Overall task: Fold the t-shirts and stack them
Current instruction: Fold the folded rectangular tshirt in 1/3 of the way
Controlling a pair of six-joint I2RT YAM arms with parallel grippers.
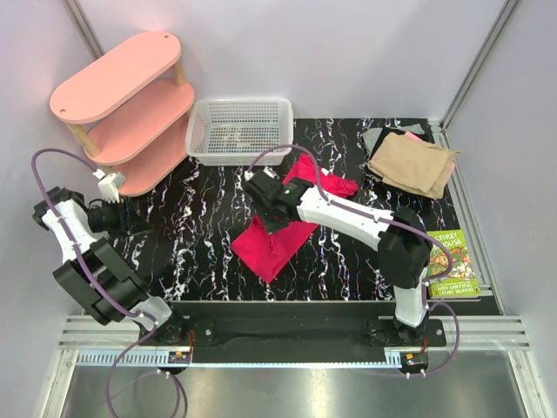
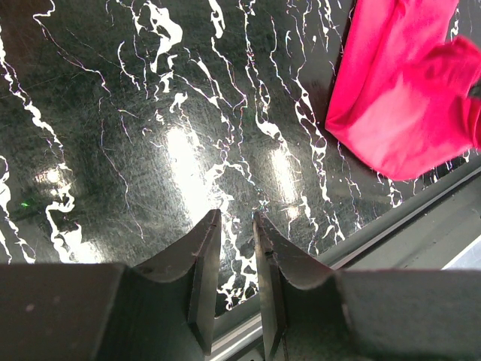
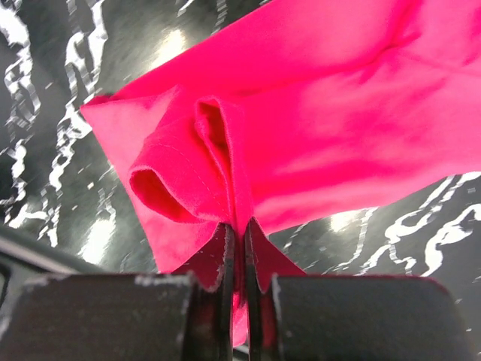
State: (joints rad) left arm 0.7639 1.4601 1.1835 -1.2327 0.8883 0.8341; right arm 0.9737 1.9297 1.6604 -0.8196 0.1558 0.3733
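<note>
While reading the top view, found the tee (image 1: 271, 248) at mid-table (image 1: 191, 248), bunched and askew rather than flat, with one lobe toward the basket (image 1: 239, 131) and a larger one toward the near edge. Noted a rolled pinch of its cloth, stitched hem showing, clamped between the shut jaws of the right gripper (image 3: 240, 226), low over the middle of the garment. Judged this a grip for lifting or dragging to spread the tee, not a fold proper. Made out no clean crease anywhere on it.

Found the left gripper (image 2: 237, 218) well apart from the tee, out by the shelf (image 1: 122, 96) at the table's left side. Saw its jaws a narrow slit apart, holding nothing, over bare marbled top, with only a corner of the tee at the edge of its wrist view.

Counted a finished pile at the far right corner: tan shirt (image 1: 409, 164) on top, grey and black shirts peeking out behind, pink shirt (image 1: 450, 170) as a rim under the tan. Took that as four folded and stacked, one left. Reckoned the remainder as flattening the tee, folding it, then carrying it across onto the pile. Could not make out any contents in the basket for sure. Passed over the book (image 1: 452, 261) at the right edge as no part of the job.
</note>
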